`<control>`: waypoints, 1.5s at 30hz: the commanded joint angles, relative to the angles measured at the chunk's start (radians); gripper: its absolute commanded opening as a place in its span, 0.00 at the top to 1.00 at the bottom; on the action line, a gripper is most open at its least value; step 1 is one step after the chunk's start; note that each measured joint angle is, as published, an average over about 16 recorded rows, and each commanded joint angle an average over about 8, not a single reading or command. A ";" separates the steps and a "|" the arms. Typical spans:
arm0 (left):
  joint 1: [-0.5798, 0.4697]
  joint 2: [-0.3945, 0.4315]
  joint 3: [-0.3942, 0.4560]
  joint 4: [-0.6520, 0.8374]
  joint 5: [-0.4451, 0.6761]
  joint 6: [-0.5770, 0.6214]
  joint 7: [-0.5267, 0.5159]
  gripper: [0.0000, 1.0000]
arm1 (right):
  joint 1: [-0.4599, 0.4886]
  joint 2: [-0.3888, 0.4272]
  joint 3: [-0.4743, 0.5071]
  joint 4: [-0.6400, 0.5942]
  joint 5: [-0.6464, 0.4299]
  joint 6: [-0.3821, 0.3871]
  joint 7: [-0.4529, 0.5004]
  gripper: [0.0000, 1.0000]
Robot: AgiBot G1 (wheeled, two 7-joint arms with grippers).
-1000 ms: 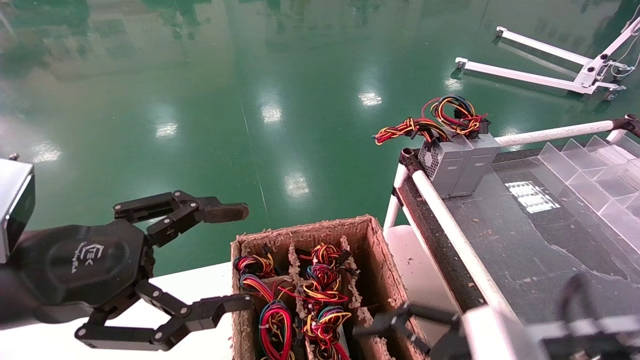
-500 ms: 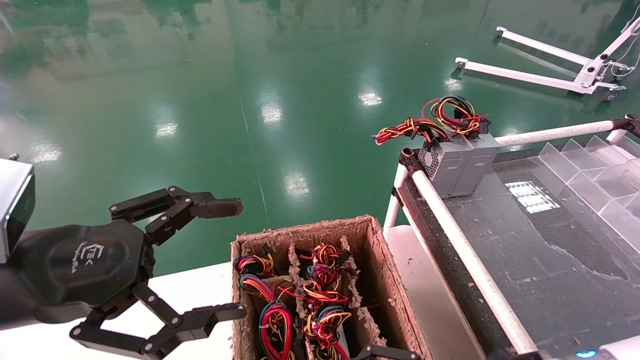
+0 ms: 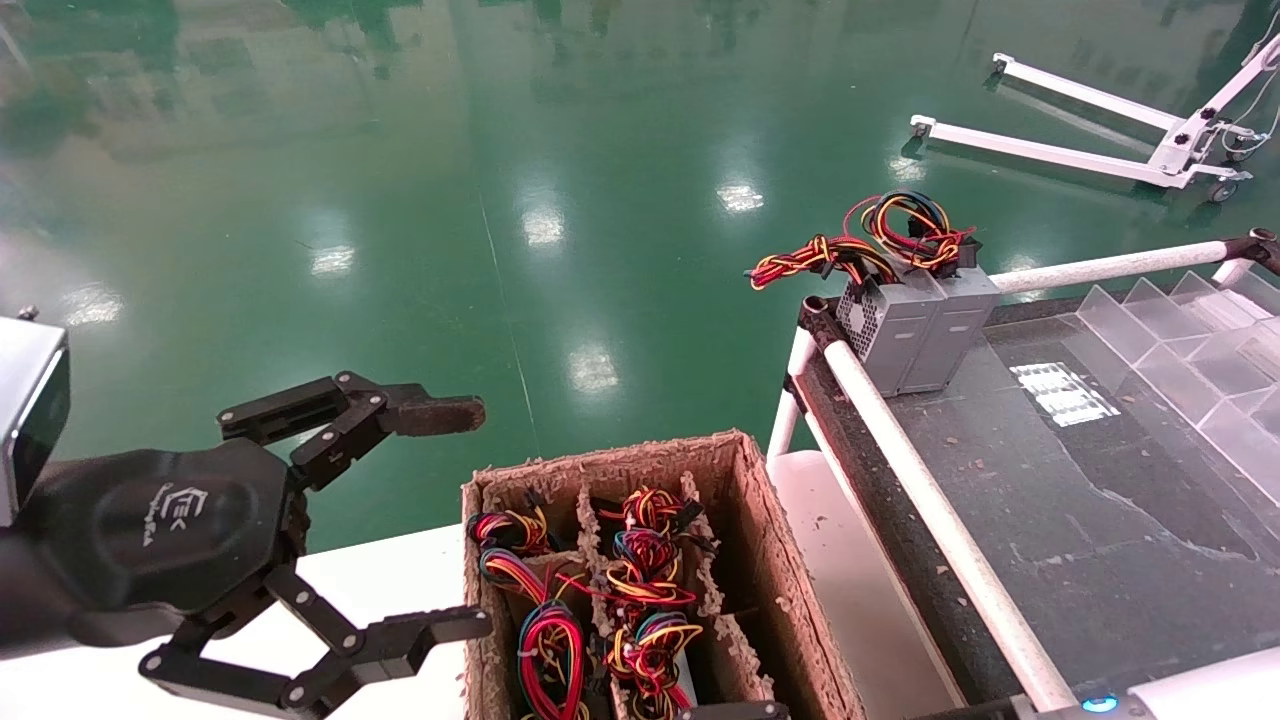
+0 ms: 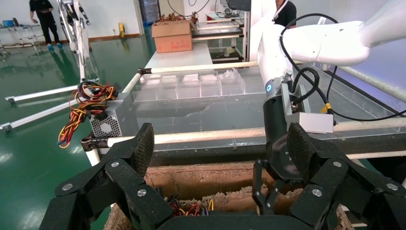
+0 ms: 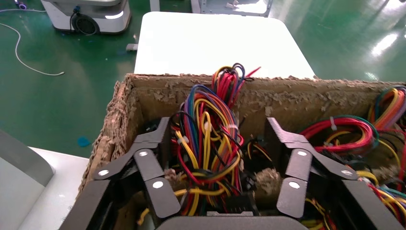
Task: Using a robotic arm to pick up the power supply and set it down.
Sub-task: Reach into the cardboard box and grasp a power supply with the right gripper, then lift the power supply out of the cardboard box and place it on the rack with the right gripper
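My right gripper (image 5: 218, 129) is open and lowered into the cardboard box (image 5: 122, 115). Its two black fingers stand on either side of a power supply's bundle of red, yellow, black and blue wires (image 5: 208, 139). The wires hide the supply's grey body. In the head view only a black sliver of this gripper (image 3: 730, 711) shows at the bottom edge, over the box (image 3: 752, 500). The left wrist view shows its fingers (image 4: 268, 191) reaching down inside the box. My left gripper (image 3: 470, 515) is parked open and empty, left of the box.
Several more wire bundles (image 3: 640, 585) fill the box's compartments. Two grey power supplies (image 3: 915, 325) stand at the far corner of the dark table (image 3: 1080, 490) on the right, behind a white rail (image 3: 920, 490). Clear dividers (image 3: 1190, 350) line its right side.
The right gripper has dropped out of the head view's lower part, down into the box. The left gripper opened wider and then held still.
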 commanded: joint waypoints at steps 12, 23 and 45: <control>0.000 0.000 0.000 0.000 0.000 0.000 0.000 0.00 | -0.014 -0.035 -0.017 -0.001 -0.026 0.023 -0.035 1.00; 0.000 0.000 0.000 0.000 0.000 0.000 0.000 0.00 | -0.032 -0.010 0.002 0.000 -0.012 0.049 -0.039 1.00; 0.000 0.000 0.000 0.000 0.000 0.000 0.000 0.00 | -0.121 0.130 0.192 -0.002 0.278 0.095 -0.087 1.00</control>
